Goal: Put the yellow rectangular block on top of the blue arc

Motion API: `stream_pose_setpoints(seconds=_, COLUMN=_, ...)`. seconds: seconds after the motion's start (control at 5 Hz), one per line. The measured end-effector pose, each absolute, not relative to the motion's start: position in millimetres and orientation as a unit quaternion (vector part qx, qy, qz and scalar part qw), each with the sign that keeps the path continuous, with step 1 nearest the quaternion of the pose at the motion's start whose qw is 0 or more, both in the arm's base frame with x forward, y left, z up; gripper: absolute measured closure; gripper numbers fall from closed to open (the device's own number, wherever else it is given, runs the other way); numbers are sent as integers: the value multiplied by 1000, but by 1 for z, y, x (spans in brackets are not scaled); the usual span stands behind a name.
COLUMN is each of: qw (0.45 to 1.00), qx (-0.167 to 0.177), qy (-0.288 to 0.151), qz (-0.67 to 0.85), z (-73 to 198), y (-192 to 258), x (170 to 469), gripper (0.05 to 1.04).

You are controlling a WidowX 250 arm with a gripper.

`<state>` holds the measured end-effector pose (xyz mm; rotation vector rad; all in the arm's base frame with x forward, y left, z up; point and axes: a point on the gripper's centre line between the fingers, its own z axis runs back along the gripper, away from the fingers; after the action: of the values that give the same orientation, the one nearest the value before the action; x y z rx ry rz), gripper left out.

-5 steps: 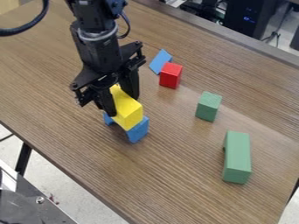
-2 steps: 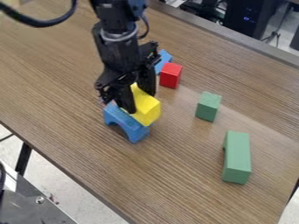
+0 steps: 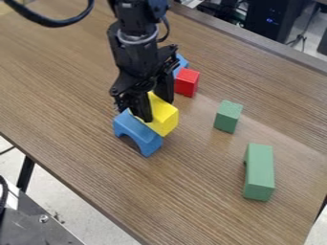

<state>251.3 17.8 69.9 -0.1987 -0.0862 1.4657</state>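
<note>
Your fingers (image 3: 142, 108) grip the yellow rectangular block (image 3: 164, 116), offset rightward in view from the blue arc (image 3: 138, 132); contact cannot be confirmed. Should you release here, that misalignment could make it miss the support or tip off.

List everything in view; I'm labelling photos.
Yellow block: 1, yellow, in pincer
Arc: 1, blue, left of centre
Red block: 1, red, upper middle
Wedge: 1, blue, behind red block
Small block: 1, green, mid-right
Long block: 1, green, lower right
Table: 1, brown, under blocks
Floor: 1, pale, below
Case: 1, black, top right
Metal piece: 1, grey, bottom left
Cable: 1, black, upper left
Arm: 1, black, top
Pincer: 1, black, by arc
</note>
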Motion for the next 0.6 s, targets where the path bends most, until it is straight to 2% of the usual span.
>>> stream_pose_setpoints(seconds=0.6, qw=733, qx=-87, qy=-42, qz=673, z=75, y=24, x=247, gripper=539)
